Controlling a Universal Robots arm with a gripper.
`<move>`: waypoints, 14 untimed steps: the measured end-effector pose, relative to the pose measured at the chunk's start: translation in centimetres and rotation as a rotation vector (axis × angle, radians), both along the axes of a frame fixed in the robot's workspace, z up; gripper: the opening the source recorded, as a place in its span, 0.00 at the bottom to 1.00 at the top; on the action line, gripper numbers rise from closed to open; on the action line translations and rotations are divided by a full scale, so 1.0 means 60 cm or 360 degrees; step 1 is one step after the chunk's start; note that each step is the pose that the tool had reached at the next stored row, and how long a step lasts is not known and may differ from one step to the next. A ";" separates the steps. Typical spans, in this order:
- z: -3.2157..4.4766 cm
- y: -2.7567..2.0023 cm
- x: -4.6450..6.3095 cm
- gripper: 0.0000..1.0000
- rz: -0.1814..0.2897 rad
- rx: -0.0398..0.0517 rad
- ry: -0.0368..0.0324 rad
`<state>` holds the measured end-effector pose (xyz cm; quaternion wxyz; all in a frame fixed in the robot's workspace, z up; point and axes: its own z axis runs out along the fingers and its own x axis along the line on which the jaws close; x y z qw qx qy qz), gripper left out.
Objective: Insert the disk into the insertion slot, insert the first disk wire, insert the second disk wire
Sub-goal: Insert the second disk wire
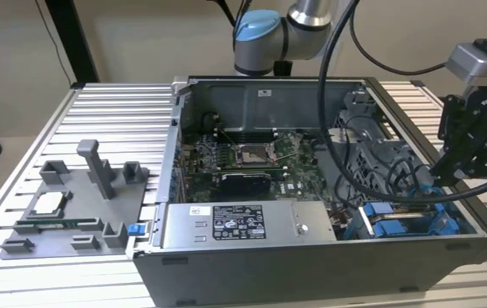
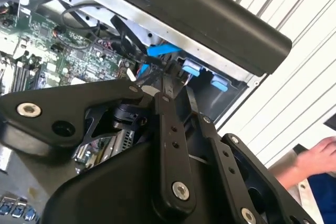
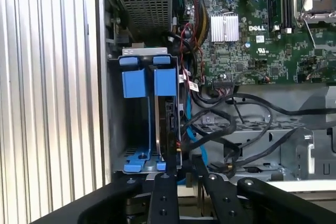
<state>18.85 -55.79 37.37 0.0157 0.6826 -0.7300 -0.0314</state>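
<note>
At the case's [image 1: 312, 273] near corner on the exterior view's right, one slot [image 3: 116, 129] with two blue tabs [image 3: 133, 82] holds one disk [image 3: 170, 124] on edge, one tool [image 1: 440, 174] pinched shut just above it among black cables [image 3: 231, 124], one motherboard [image 1: 252, 160] beyond.

— What's on your desk [image 1: 115, 115] beside the open case [image 1: 312, 269]?
— A grey fixture plate [image 1: 97, 208], at its nine o'clock in the exterior view; inside, you see the motherboard [image 1: 290, 179] and power-supply box [image 1: 226, 224].

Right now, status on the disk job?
Gripper at one end of the insertion slot. Disk stands on edge inside it. Black cables crowd alongside, close to the gripper.
</note>
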 end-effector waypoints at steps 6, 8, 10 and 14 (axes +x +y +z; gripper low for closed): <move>-0.007 -0.0072 0.016 1.00 0.0000 0.0067 0.0001; -0.009 -0.0099 0.019 1.00 0.0000 0.0084 0.0003; -0.011 -0.0109 0.020 1.00 0.0000 0.0106 0.0004; -0.013 -0.0146 0.020 1.00 -0.0005 0.0131 0.0009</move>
